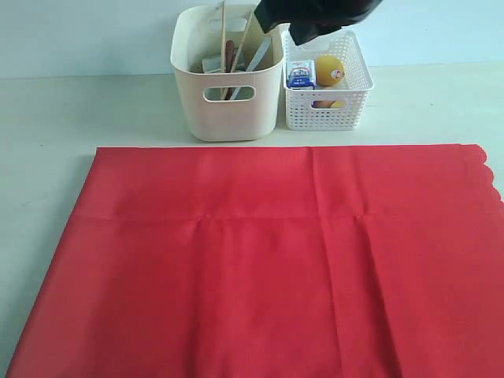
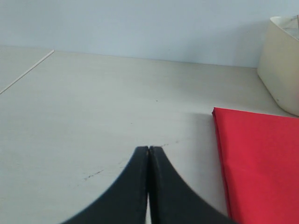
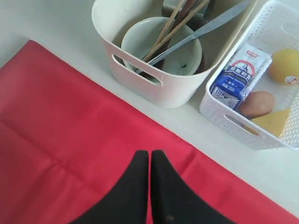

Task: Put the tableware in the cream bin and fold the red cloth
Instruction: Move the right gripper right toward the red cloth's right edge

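Observation:
The red cloth [image 1: 268,260] lies spread flat across the front of the table, its scalloped edge at the right. Behind it stands the cream bin [image 1: 228,98]. The bin holds the pale bowl [image 3: 161,46], the chopsticks [image 3: 174,27] and the steel knife [image 3: 208,27]; a brown handle [image 1: 229,55] also pokes up. I cannot make out the plate or the cup. My right gripper [image 3: 150,153] is shut and empty, above the cloth's far edge [image 3: 70,140] near the bin [image 3: 140,79]. My left gripper [image 2: 148,149] is shut and empty over bare table, left of the cloth's corner [image 2: 261,163].
A white lattice basket [image 1: 327,90] stands right of the bin, with a milk carton [image 3: 238,74], an egg [image 3: 257,103] and an orange [image 3: 285,65] inside. My right arm [image 1: 315,14] hangs dark over both containers. Bare tabletop [image 2: 93,116] stretches left of the cloth.

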Robot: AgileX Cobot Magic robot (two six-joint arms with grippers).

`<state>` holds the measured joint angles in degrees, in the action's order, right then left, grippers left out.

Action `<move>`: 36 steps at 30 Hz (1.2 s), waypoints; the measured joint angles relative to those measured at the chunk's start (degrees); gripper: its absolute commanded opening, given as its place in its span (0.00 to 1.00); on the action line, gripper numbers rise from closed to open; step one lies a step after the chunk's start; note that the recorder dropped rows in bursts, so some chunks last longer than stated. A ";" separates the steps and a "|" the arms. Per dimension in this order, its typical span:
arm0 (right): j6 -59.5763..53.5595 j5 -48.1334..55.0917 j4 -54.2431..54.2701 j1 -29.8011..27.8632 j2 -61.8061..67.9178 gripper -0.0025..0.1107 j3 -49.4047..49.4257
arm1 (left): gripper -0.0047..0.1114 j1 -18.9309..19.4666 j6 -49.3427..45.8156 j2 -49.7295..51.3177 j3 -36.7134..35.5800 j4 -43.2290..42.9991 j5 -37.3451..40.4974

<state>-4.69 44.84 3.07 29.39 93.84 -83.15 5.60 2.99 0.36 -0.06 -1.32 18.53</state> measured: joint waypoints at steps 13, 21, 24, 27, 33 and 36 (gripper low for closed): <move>1.50 -4.97 0.13 0.00 -9.44 0.03 15.87 | 0.05 0.00 0.00 0.00 0.00 0.00 0.00; 5.63 -11.61 1.15 0.00 -10.90 0.03 31.84 | 0.05 0.00 0.00 0.00 0.00 0.00 0.00; 6.01 -13.55 3.74 0.00 -13.15 0.03 37.52 | 0.05 0.00 0.00 0.00 0.00 0.00 0.00; 6.12 -14.17 5.04 0.00 -17.90 0.03 42.31 | 0.05 0.00 0.00 0.00 0.00 0.00 0.00; 6.12 -14.35 5.54 0.00 -34.02 0.03 48.14 | 0.05 0.00 0.00 0.00 0.00 0.00 0.00; 6.22 -13.63 5.88 0.00 -42.59 0.03 48.53 | 0.05 0.00 0.00 0.00 0.00 0.00 0.00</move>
<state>1.53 31.21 8.95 29.39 51.25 -34.61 5.60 2.99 0.36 -0.06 -1.32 18.53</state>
